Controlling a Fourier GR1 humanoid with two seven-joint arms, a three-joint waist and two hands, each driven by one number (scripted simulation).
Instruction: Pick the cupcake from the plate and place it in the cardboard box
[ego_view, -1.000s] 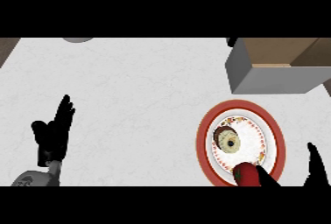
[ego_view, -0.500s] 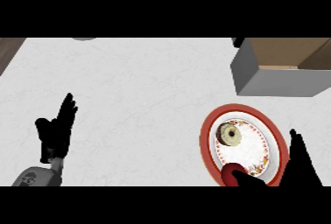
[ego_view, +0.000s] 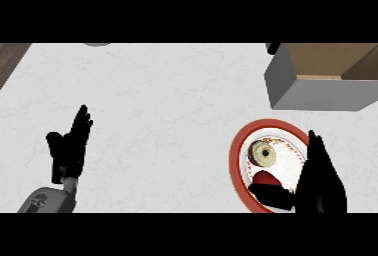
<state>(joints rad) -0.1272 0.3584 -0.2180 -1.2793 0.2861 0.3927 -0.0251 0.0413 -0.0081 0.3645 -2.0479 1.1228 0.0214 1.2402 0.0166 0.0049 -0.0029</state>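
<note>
Two hands seen open: right hand (ego_view: 321, 192) over plate (ego_view: 238, 152) beside cupcake (ego_view: 263, 154), fingers straight, thumb spread; left hand (ego_view: 70, 150) at left, fingers pressed together.

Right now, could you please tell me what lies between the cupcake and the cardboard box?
In the head view, only the plate's red rim and a strip of bare white counter lie between the cupcake and the cardboard box.
</note>
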